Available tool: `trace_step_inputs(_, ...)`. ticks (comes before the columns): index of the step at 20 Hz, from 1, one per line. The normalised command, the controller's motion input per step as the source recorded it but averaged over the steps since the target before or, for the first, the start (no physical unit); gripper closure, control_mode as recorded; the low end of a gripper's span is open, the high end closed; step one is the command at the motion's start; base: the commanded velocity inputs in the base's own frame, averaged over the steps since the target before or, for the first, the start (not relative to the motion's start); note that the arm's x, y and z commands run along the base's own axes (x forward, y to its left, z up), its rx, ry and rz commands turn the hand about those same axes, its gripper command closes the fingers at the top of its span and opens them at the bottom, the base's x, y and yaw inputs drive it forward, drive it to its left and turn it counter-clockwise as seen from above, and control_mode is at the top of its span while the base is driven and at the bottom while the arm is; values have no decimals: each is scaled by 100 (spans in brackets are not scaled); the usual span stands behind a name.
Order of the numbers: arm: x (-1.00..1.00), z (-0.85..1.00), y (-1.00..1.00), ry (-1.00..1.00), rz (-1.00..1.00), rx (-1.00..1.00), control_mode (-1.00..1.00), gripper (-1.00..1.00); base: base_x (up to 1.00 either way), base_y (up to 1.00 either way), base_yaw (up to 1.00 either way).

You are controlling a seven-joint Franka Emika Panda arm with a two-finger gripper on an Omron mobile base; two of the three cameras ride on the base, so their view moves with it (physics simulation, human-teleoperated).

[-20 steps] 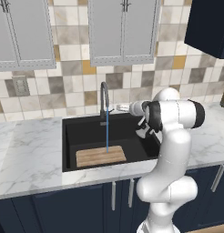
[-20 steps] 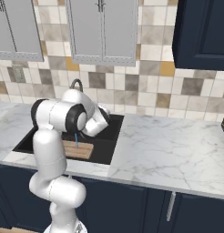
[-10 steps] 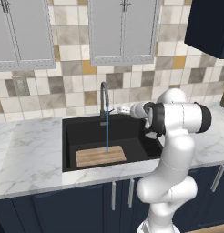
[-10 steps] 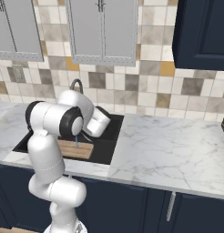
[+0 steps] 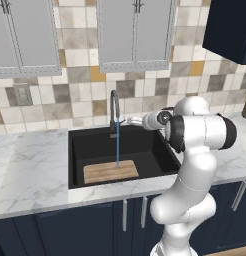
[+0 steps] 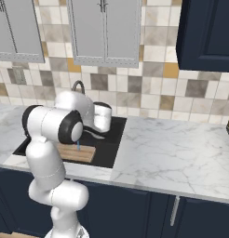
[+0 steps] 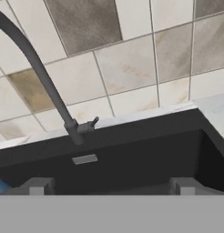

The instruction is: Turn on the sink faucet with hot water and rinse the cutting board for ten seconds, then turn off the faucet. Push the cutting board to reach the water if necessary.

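Closer to the faucet (image 5: 114, 111) now, the spread pincer (image 5: 132, 120) hangs empty beside water (image 5: 118, 150) hitting the cutting board (image 5: 110, 171).

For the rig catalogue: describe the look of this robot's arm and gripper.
The arm is glossy white, built of rounded, bulbous segments with dark, near-black bands at the joints. No cables or markings show. The gripper ends in two small, blocky grey finger tips.

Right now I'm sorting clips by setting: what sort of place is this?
A home-style kitchen, rendered. A black sink is set in a marble counter with a gooseneck faucet, below a tiled backsplash and wall cabinets.
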Motion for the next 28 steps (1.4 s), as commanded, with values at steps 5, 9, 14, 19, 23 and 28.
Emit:
trace_step_inputs(5,22,26,-17,3,2,0,-100,-100,0,0,0)
trace_step_inputs(9,5,25,-21,4,0,0,-100,-100,0,0,0)
trace_step_inputs(14,5,12,-9,5,0,0,-100,-100,0,0,0)
trace_step_inputs(19,6,1,0,3,0,0,-100,-100,0,0,0)
trace_step_inputs(23,0,0,0,0,0,0,-100,-100,0,0,0)
trace_step_inputs(28,0,0,0,0,0,0,-100,-100,0,0,0)
